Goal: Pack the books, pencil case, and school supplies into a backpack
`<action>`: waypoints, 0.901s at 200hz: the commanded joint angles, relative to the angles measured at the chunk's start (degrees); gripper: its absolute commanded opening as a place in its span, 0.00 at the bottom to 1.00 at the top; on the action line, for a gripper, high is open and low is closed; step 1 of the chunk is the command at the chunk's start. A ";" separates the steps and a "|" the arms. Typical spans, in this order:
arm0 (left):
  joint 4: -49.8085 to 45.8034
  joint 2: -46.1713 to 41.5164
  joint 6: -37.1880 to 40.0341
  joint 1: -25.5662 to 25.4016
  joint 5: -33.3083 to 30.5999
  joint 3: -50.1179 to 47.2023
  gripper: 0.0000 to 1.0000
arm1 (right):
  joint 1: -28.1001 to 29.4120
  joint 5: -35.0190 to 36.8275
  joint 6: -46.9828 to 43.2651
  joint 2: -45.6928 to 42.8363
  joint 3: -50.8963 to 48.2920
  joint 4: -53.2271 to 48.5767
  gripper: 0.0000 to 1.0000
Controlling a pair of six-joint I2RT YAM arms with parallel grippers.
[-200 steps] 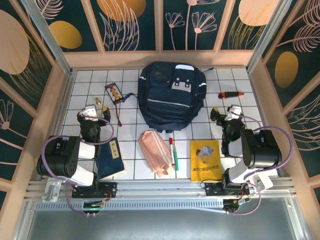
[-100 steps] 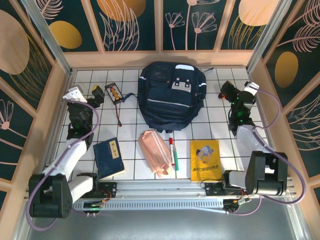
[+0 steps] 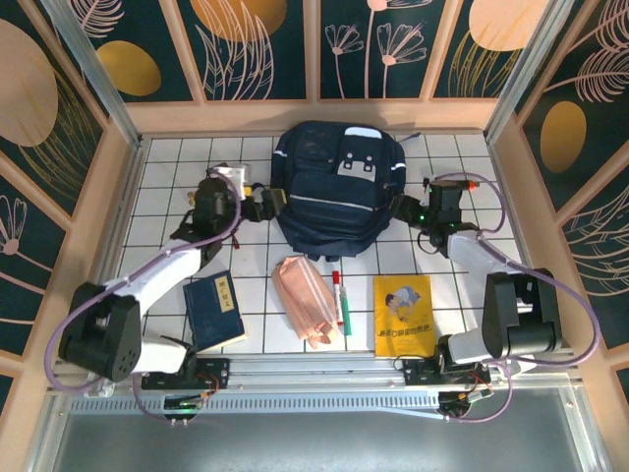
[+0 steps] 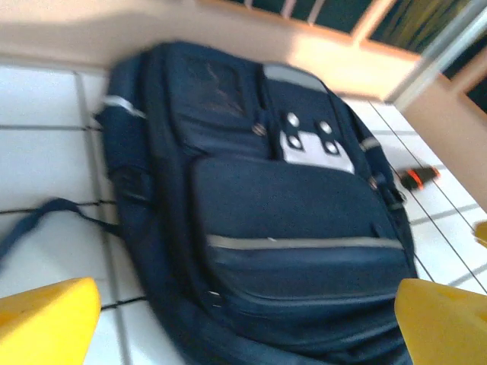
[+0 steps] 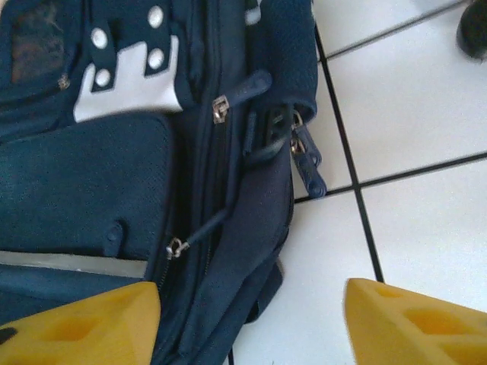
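Observation:
The navy backpack (image 3: 336,185) lies flat at the back middle of the tiled table, front pockets up. My left gripper (image 3: 269,201) is at its left flank, open; its yellow fingertips (image 4: 46,323) straddle the lower front pocket (image 4: 297,228). My right gripper (image 3: 406,209) is at the right flank, open, with the bag's side edge (image 5: 251,220) and zipper pulls (image 5: 176,247) between its fingers (image 5: 415,319). Along the front lie the navy book (image 3: 216,309), the pink pencil case (image 3: 307,300), the marker pen (image 3: 340,300) and the yellow book (image 3: 403,315).
A red-and-black handled tool (image 4: 418,176) lies on the tiles right of the backpack. A loose strap (image 4: 46,217) trails from the bag's left side. Wooden walls (image 3: 128,187) close the table on three sides.
Both arms have swung inward from the table's outer sides to the backpack's left and right flanks. The books, pencil case and marker have not moved.

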 commanded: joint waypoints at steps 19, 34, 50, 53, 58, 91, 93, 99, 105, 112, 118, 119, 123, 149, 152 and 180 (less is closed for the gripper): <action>-7.82 10.59 -5.34 -5.24 0.82 8.26 0.99 | 0.41 -10.56 -0.21 6.85 5.40 0.04 0.55; -11.50 12.52 -1.02 -8.56 -2.03 11.59 0.99 | 2.38 -12.87 1.00 9.28 6.52 0.00 0.54; -13.13 13.46 4.46 -10.32 -1.17 13.60 0.99 | 3.40 -14.61 2.83 11.46 7.30 -0.08 0.53; -13.32 13.60 6.04 -10.53 -0.80 13.98 0.99 | 3.41 -14.69 3.35 11.78 7.42 -0.22 0.53; -13.82 13.89 8.73 -10.83 -0.17 14.67 0.99 | 3.35 -14.70 4.31 12.16 7.60 -0.45 0.53; -19.10 17.72 24.62 -11.03 3.55 21.51 0.92 | 2.27 -16.28 9.37 17.80 11.37 -4.96 0.54; -19.24 17.84 25.17 -11.02 3.56 21.88 0.92 | 2.28 -16.24 9.51 18.22 11.75 -5.35 0.54; -19.36 17.88 26.76 -11.07 3.94 22.57 0.91 | 2.20 -15.72 9.95 19.14 12.53 -6.52 0.53; -19.36 19.73 28.69 -11.15 5.05 22.94 0.90 | 2.07 -15.01 10.52 19.67 13.09 -7.58 0.54; -18.76 20.03 31.13 -11.08 6.86 22.86 0.89 | 1.82 -14.64 11.32 19.91 13.48 -8.50 0.54; -17.86 19.97 33.93 -11.23 8.75 22.37 0.86 | 1.76 -14.67 11.82 19.78 13.50 -8.79 0.55; -17.74 19.98 34.39 -11.24 8.99 22.27 0.85 | 1.67 -14.69 11.94 19.76 13.46 -8.82 0.55; -17.23 19.79 36.29 -11.35 10.14 21.70 0.85 | 1.54 -14.70 12.33 19.52 13.44 -9.24 0.55; -17.51 17.41 53.63 -12.12 15.45 18.64 0.80 | 1.49 -15.29 13.28 17.09 14.01 -12.13 0.55; -17.72 16.84 54.94 -12.08 15.54 18.51 0.81 | 1.42 -15.36 13.32 16.56 13.96 -12.47 0.54; -21.47 16.86 62.71 -12.08 11.41 19.12 0.71 | 2.22 -17.06 10.85 12.51 12.36 -13.54 0.49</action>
